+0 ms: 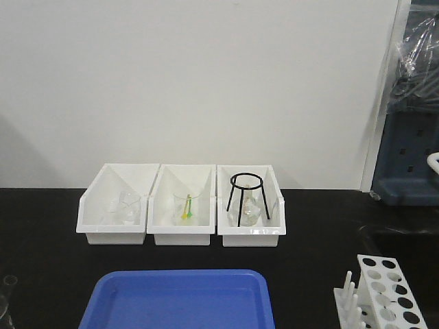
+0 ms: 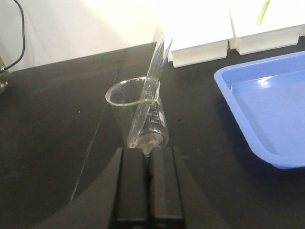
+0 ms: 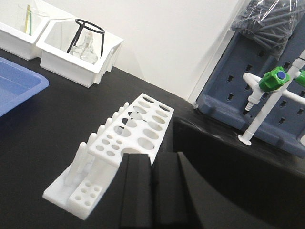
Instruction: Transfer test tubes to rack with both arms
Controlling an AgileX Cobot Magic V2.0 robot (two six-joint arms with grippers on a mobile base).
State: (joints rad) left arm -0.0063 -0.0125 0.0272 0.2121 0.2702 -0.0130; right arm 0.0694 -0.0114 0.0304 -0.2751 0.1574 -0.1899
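Counts: one test tube point(image 2: 150, 88), one rack point(image 3: 138, 129), two claws. Also one blue tray point(image 1: 178, 305), one glass beaker point(image 2: 125, 114), three white bins, one black tripod point(image 1: 245, 181), all on a black worktop point(image 1: 41, 226).

Test tube: stands slanted inside the beaker, base on the beaker floor, upper part leaning over the rim and away from the camera. The beaker sits left of the blue tray, apart from it.

Rack: right of the blue tray, apart from it. Holes all unfilled. Row of upright pegs on the side facing the tray.

Bins: side by side behind the blue tray, left bin point(image 1: 113, 236), middle bin point(image 1: 182, 238), right bin point(image 1: 250, 238). Tripod stands in the right bin, over a clear flask point(image 1: 248, 211). Middle bin holds a clear vessel with green and yellow sticks; left bin holds clear glassware, kind unclear.

Left claw point(image 2: 147, 155): low over the worktop, left of the blue tray, tips right at the foot of the beaker. Fingers pressed together, thin seam only, grasping nothing.

Right claw point(image 3: 152, 160): right of the blue tray, tips just at the near side of the rack, pointing along it. Fingers clenched, nothing between them.
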